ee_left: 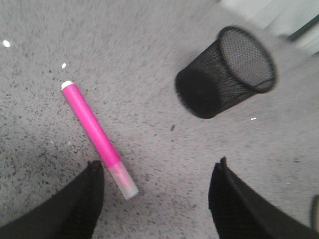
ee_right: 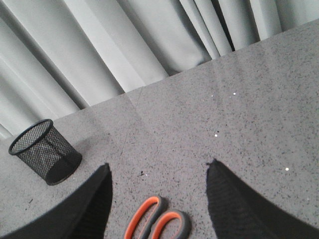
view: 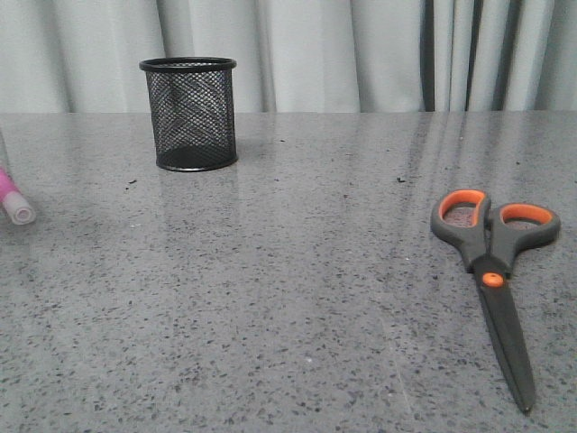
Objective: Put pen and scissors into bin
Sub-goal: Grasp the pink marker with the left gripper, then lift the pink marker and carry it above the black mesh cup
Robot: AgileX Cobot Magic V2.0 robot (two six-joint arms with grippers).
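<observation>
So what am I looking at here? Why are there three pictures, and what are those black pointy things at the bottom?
It is a robot with two arms, and each arm carries a camera. The front picture looks forward over a grey table. On it stand a black mesh bin, scissors lying flat, and a pink pen at the left edge. The other two pictures come from the wrists. The black shapes are the fingers of each tool. The left tool is open above the pen, near the bin. The right tool is open above the scissors. Neither holds anything, and the bin looks empty.
</observation>
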